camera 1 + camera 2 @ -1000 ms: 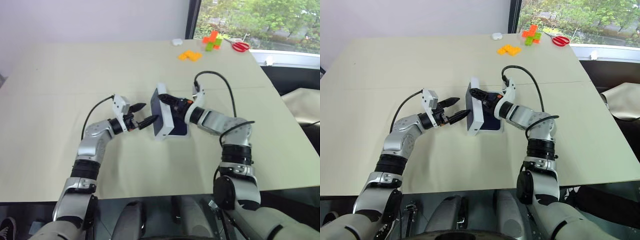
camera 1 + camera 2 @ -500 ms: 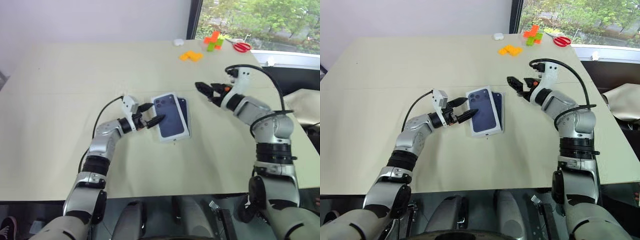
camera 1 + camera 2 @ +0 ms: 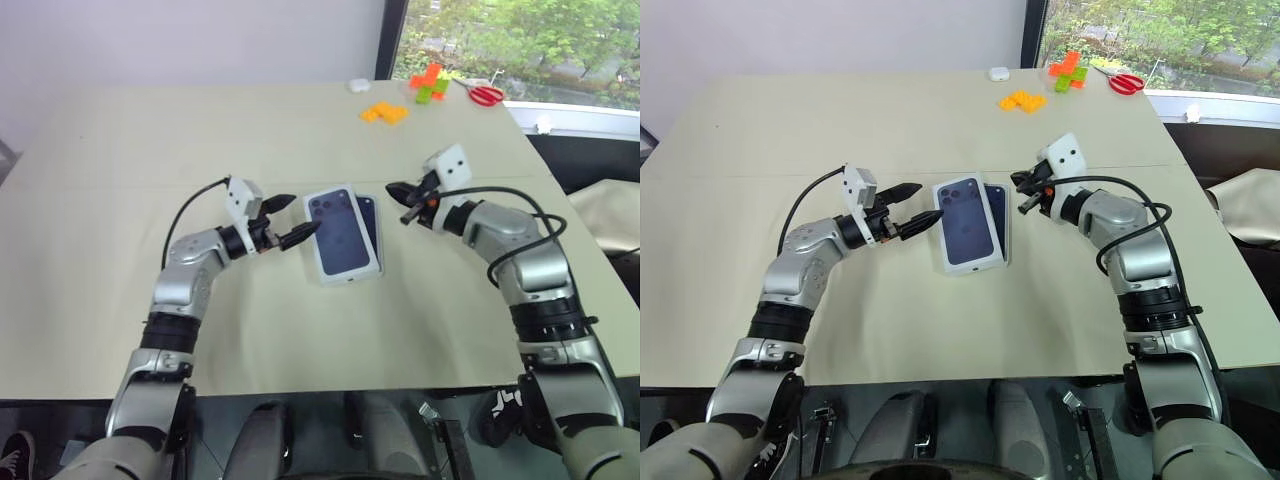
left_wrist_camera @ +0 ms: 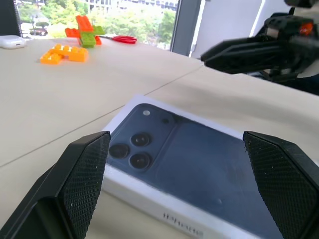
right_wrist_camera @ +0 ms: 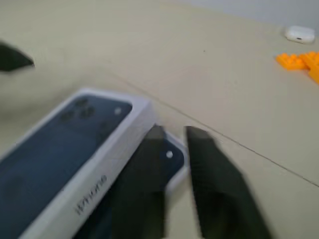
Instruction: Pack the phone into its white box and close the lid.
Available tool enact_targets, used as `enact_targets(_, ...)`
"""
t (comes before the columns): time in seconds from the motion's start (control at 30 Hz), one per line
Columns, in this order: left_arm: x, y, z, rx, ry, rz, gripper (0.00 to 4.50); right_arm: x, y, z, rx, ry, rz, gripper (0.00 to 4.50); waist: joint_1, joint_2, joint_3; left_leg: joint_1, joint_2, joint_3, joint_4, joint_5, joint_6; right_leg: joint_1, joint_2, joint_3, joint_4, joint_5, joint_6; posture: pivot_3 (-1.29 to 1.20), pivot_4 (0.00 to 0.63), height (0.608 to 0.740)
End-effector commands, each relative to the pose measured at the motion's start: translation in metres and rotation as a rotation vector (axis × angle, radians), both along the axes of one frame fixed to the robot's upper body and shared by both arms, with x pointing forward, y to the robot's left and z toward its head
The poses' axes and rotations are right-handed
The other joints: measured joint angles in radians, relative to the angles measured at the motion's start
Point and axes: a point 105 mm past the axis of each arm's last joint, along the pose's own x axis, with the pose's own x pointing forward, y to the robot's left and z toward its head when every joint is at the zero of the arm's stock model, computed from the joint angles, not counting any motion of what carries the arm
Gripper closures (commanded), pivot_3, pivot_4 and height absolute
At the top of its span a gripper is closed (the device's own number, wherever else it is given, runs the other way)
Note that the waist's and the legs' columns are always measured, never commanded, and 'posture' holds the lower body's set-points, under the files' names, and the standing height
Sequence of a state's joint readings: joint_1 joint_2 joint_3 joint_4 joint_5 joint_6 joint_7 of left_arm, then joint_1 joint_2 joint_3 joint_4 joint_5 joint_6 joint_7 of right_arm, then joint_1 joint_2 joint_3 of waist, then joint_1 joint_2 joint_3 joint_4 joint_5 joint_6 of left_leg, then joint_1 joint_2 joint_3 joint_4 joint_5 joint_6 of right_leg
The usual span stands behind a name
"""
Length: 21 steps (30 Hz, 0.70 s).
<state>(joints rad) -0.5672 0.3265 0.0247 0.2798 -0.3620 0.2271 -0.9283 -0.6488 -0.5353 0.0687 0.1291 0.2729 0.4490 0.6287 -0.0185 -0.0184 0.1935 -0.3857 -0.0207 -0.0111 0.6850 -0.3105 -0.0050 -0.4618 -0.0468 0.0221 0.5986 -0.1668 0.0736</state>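
The left gripper hangs a little above the table with its two black fingers spread wide and nothing between them, pointing across toward the robot's right. Just past its fingertips lies the lid, flat with its printed dark blue phone picture facing up, three camera rings at the far corner. From the left wrist, the lid sits low between the two spread fingers, close but not touched.

The right gripper comes in from the other side, pointing toward the robot's left, its fingers nearly closed and gripping nothing. It floats just beside the lid's far right corner, clear of it. Right under and ahead of its tips, a dark navy strip sticks out from beneath the lid's right edge: that looks like the phone, lying along the lid's right side and partly covered by it. In the right wrist view the nearly closed fingers point down at that dark corner with its small bright spot, the lid's white side wall beside it. I cannot tell the white box apart from the lid and phone as they lie there.

Well beyond both grippers, at the far edge of the table near the window, are orange blocks, an orange-and-green block cluster, red-handled scissors and a small white case.
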Motion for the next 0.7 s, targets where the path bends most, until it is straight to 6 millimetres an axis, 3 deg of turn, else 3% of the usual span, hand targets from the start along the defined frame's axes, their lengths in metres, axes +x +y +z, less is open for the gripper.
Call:
enact_targets(0.03,-0.012,0.019,0.002,0.034,-0.009,0.020,0.00,-0.007,0.010,0.006,-0.169,-0.137,0.076,4.48,-0.001,0.000,0.000,0.001,0.000,0.000,0.000,0.000,0.000,0.000,0.000,0.000,0.000,0.000,0.000,0.00,0.150,0.740)
enact_targets(0.2,-0.015,0.040,-0.024,0.114,0.053,0.098,0.00,-0.010,0.016,-0.002,-0.250,-0.180,0.107,4.48,0.003,0.000,0.000,0.003,0.000,0.000,0.000,0.000,-0.001,0.002,0.000,0.000,0.001,0.000,0.000,0.00,0.150,0.740)
enact_targets(0.33,-0.013,0.030,-0.033,0.112,0.085,0.110,0.00,-0.008,0.016,-0.005,-0.283,-0.197,0.099,4.48,0.008,0.000,0.000,0.007,0.000,0.000,0.000,0.001,-0.001,0.008,0.000,0.000,0.000,0.000,0.000,0.00,0.150,0.740)
enact_targets(0.43,-0.008,0.023,-0.038,0.100,0.107,0.133,0.82,-0.008,0.014,-0.011,-0.317,-0.198,0.097,4.50,0.006,0.000,0.000,0.012,0.000,0.000,0.000,0.000,0.000,0.014,0.000,0.000,-0.003,0.000,0.000,0.00,0.150,0.740)
enact_targets(0.67,-0.006,0.004,-0.055,0.166,0.146,0.141,4.26,-0.009,0.010,-0.021,-0.403,-0.208,0.098,4.50,0.004,0.000,0.000,0.013,0.000,0.000,0.000,0.000,0.000,0.014,0.000,0.000,-0.002,0.000,0.000,0.00,0.150,0.740)
enact_targets(0.7,-0.007,0.000,-0.055,0.168,0.143,0.130,4.39,-0.009,0.008,-0.023,-0.416,-0.210,0.094,4.50,0.004,0.000,0.000,0.013,0.000,0.000,0.000,0.000,0.000,0.014,0.000,0.000,-0.002,0.000,0.000,0.00,0.150,0.740)
